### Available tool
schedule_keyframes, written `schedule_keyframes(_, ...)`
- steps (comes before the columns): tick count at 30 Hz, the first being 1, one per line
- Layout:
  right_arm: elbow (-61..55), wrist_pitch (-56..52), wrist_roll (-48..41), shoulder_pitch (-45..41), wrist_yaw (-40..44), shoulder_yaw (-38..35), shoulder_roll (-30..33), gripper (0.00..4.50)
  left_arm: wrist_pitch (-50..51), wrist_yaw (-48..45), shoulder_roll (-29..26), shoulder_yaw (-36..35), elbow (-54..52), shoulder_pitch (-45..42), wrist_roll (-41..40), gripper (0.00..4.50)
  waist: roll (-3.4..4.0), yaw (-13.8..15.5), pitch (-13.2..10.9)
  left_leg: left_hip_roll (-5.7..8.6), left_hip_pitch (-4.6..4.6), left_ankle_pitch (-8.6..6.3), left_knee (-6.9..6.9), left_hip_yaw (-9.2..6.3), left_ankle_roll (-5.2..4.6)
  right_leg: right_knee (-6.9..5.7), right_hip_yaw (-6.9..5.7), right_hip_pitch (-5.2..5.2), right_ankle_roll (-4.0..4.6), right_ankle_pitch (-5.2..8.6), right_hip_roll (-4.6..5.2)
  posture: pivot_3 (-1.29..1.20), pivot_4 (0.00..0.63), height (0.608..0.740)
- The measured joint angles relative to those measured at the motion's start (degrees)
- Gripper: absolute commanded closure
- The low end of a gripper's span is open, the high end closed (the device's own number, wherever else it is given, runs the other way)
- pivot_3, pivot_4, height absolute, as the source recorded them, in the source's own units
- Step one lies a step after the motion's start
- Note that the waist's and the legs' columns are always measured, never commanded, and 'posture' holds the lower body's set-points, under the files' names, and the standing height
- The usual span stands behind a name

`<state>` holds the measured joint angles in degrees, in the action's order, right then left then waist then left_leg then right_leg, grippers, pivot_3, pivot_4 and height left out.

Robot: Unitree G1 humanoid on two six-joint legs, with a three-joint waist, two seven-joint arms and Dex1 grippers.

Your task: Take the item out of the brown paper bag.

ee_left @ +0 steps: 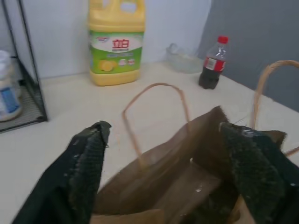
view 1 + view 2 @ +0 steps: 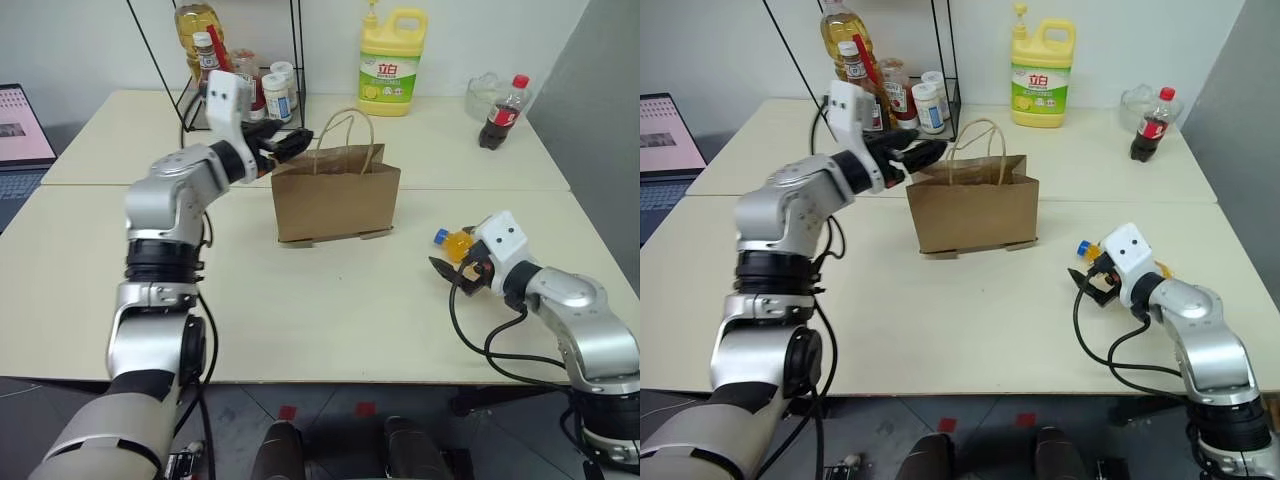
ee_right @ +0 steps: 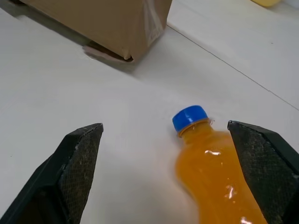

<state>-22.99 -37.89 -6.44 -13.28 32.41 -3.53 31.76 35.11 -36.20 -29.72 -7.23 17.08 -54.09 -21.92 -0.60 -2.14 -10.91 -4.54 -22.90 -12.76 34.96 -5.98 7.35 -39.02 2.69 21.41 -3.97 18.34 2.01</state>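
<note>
One brown paper bag [image 2: 335,203] stands upright near the middle of the bench [image 2: 300,320], mouth open, two looped cord handles up. One orange drink bottle [image 3: 217,177] with blue cap lies on its side on the bench, out of the bag, toward the right edge; in the head views most of it is hidden behind the right gripper [image 2: 452,272], just the cap and a bit of orange show. Right fingers [image 3: 74,172] spread wide, bottle lying between them, not pinched. Left gripper [image 2: 283,143] sits at the bag's top rim on its left side, fingers [image 1: 86,163] wide apart, holding nothing; bag interior looks empty but its bottom is partly cut off in the wrist view. Along the far edge: one yellow detergent jug [image 2: 391,64], one cola bottle [image 2: 503,112] with red cap, one wire rack [image 2: 245,70] of bottles and jars, count unclear since they overlap. Laptop [image 2: 20,135] cut off at left edge.
</note>
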Motion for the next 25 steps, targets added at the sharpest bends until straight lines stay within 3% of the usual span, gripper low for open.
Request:
schedule_keyframes(6,-5.8,4.5,-1.4,6.9,-6.6,-0.6,-9.8,0.00,-1.5,9.2,-2.7,-7.6,-16.3,16.7,2.3,0.07,-0.01,0.1,0.0,-0.02,0.01,0.00,0.01,-0.01,0.01,-0.04,-0.01,-0.03,0.00,0.00,0.00,0.00,0.150,0.740)
schedule_keyframes(14,-10.1,6.0,-0.4,12.9,-13.3,1.2,-14.8,0.00,-2.0,20.5,0.2,-15.9,-30.1,39.2,5.8,0.07,-0.11,0.4,0.1,-0.02,0.04,-0.01,-0.01,-0.01,0.00,-0.02,0.00,-0.06,0.00,0.00,0.01,0.00,0.150,0.740)
schedule_keyframes(17,-11.8,4.3,-0.6,15.5,-16.3,1.4,-18.1,0.00,-1.9,22.0,5.0,-14.8,-35.5,51.2,6.6,0.07,-0.18,0.4,0.2,-0.03,0.06,-0.02,-0.02,0.00,0.00,-0.03,0.02,-0.06,0.00,0.00,0.02,0.00,0.150,0.740)
schedule_keyframes(20,-13.3,0.5,-1.2,16.9,-20.1,1.2,-21.7,0.00,-2.2,23.9,11.5,-9.0,-39.9,61.6,7.5,0.07,-0.30,0.7,0.2,-0.04,0.04,-0.10,-0.02,-0.07,-0.15,-0.06,-0.06,-0.07,0.01,0.00,0.02,0.00,0.150,0.740)
schedule_keyframes(25,-15.1,-1.7,-0.5,18.5,-24.1,2.2,-23.6,0.00,-4.2,26.0,15.0,-2.9,-43.3,64.1,10.3,0.07,-0.31,1.0,0.5,-0.02,0.16,-0.12,-0.01,-0.07,-0.19,-0.05,-0.04,-0.19,0.00,-0.01,0.01,0.00,0.150,0.740)
